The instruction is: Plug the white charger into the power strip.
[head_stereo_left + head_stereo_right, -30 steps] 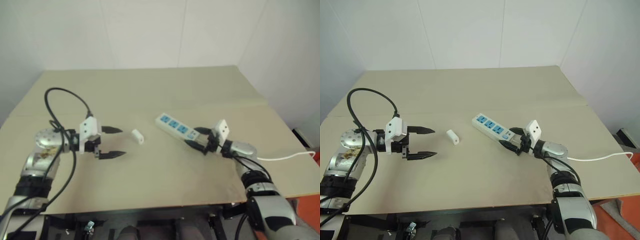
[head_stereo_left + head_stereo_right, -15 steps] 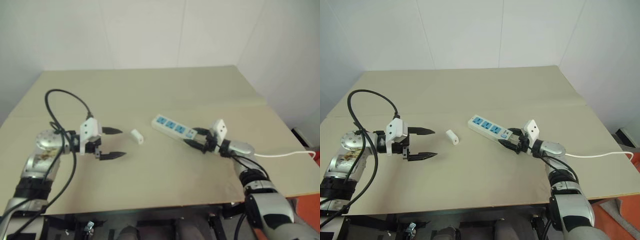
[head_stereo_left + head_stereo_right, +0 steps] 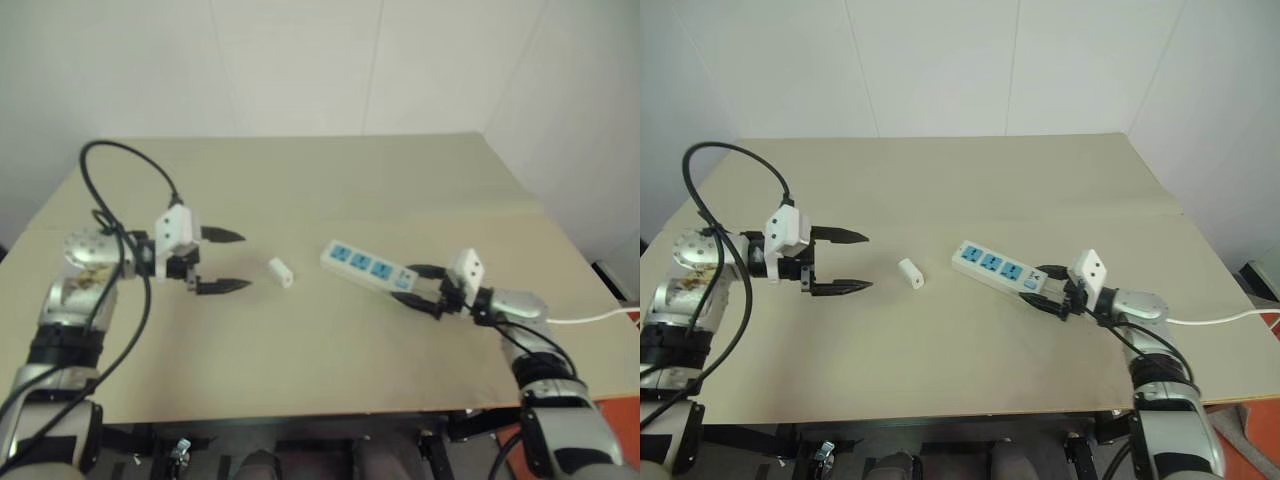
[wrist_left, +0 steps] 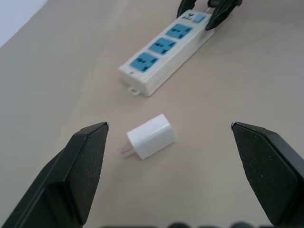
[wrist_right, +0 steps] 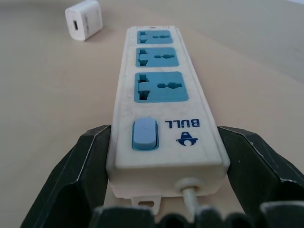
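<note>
Right gripper (image 3: 1055, 290): black fingers clamped against the two long sides of the power strip (image 3: 1000, 273) at its switch end, the cord leaving between them. In the right wrist view one finger (image 5: 78, 183) presses one side wall and the other finger presses the opposite wall.

Power strip: long white bar lying flat on the table (image 3: 970, 200), set at a slant, in the right half of the top, nearer the front edge than the back. Three blue sockets in a row, a small blue switch (image 5: 144, 134) at the gripped end. Thin white cord (image 3: 1220, 321) running off toward the table's right edge.

Left gripper (image 3: 845, 262): fingers spread wide, holding nothing, hanging above the left half of the table and pointing toward the middle. In the left wrist view the white charger (image 4: 150, 136) shows between the two fingers (image 4: 78, 166), apart from both.

White charger: small rounded white block lying on its side on the table near the centre, between the left gripper's tips and the free end of the power strip, touching neither.

Black cable (image 3: 715, 165): loops up over the left arm, above the table's left edge.
</note>
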You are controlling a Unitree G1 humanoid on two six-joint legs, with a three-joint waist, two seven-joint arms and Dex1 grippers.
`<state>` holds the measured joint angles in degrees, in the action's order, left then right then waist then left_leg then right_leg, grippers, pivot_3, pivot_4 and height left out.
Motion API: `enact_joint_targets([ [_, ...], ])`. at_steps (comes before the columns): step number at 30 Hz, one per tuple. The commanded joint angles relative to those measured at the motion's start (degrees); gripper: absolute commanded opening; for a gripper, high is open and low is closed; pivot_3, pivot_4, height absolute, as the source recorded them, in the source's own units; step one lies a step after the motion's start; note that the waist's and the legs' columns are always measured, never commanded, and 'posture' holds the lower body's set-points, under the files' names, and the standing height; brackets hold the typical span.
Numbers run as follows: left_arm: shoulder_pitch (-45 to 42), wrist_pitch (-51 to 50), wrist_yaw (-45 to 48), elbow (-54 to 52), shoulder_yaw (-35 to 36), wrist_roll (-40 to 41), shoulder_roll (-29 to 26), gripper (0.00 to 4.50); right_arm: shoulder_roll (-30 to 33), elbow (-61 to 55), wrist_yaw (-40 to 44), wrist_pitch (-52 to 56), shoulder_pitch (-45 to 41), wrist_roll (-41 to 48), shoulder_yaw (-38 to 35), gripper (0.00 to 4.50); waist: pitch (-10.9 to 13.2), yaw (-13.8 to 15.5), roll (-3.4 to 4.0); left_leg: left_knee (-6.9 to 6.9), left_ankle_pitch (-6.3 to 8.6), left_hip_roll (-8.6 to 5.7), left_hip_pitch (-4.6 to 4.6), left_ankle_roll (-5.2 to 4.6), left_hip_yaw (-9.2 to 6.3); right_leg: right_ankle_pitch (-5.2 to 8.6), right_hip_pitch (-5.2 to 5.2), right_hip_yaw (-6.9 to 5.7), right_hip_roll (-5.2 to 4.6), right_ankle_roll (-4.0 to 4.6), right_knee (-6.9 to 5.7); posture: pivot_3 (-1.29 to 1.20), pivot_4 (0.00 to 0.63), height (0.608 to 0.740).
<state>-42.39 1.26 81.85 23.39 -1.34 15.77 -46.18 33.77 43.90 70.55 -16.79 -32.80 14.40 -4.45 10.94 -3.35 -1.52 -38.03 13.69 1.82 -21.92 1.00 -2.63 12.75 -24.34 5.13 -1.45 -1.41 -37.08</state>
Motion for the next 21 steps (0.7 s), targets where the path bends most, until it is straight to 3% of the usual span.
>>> enact_joint_targets([
  [1, -4.9, 3.7, 2.8, 5.0, 0.2, -1.1, -0.9, 4.50, 3.7, -6.7, 3.1, 3.3, 4.7, 2.4, -1.9, 3.38, 0.0, -0.1, 0.00, 0.00, 0.00, 0.01, 0.01, 0.00, 0.00, 0.00, 0.00, 0.00, 0.01, 0.00, -0.01, 0.00, 0.150, 0.740],
  [7, -11.9, 10.2, 6.7, 17.3, -0.8, -4.7, -1.9, 4.50, 8.4, -21.4, 7.9, 10.4, 15.4, 8.5, -3.5, 3.38, 0.0, -0.7, 0.00, 0.00, 0.00, 0.02, 0.06, 0.00, 0.02, 0.16, 0.04, 0.04, 0.06, -0.26, -0.03, 0.00, 0.150, 0.740],
  [12, -16.9, 14.2, 10.3, 23.5, -2.1, -6.9, -0.9, 4.50, 10.0, -29.6, 11.2, 15.8, 19.3, 11.9, -3.2, 3.38, 0.0, -0.7, -0.01, -0.01, 0.00, 0.03, 0.07, 0.00, 0.04, 0.26, 0.02, 0.06, 0.08, -0.42, -0.07, 0.00, 0.150, 0.740],
  [17, -25.0, 21.1, 10.6, 28.0, -8.9, -9.3, 2.1, 4.50, 9.8, -32.0, 15.0, 18.6, 17.8, 12.2, -0.9, 3.38, 0.0, -0.4, -0.02, -0.08, 0.00, 0.02, -0.04, 0.00, -0.01, 0.27, 0.02, 0.02, 0.07, -0.46, -0.03, 0.00, 0.150, 0.740],
  [21, -33.0, 25.5, 10.6, 29.9, -20.3, -8.0, 4.0, 4.50, 9.2, -29.5, 17.4, 18.7, 13.6, 11.2, 1.5, 3.38, 0.0, -0.2, -0.04, -0.21, 0.00, 0.00, -0.16, 0.00, -0.02, 0.25, -0.03, 0.02, 0.06, -0.51, -0.02, 0.00, 0.150, 0.740],
])
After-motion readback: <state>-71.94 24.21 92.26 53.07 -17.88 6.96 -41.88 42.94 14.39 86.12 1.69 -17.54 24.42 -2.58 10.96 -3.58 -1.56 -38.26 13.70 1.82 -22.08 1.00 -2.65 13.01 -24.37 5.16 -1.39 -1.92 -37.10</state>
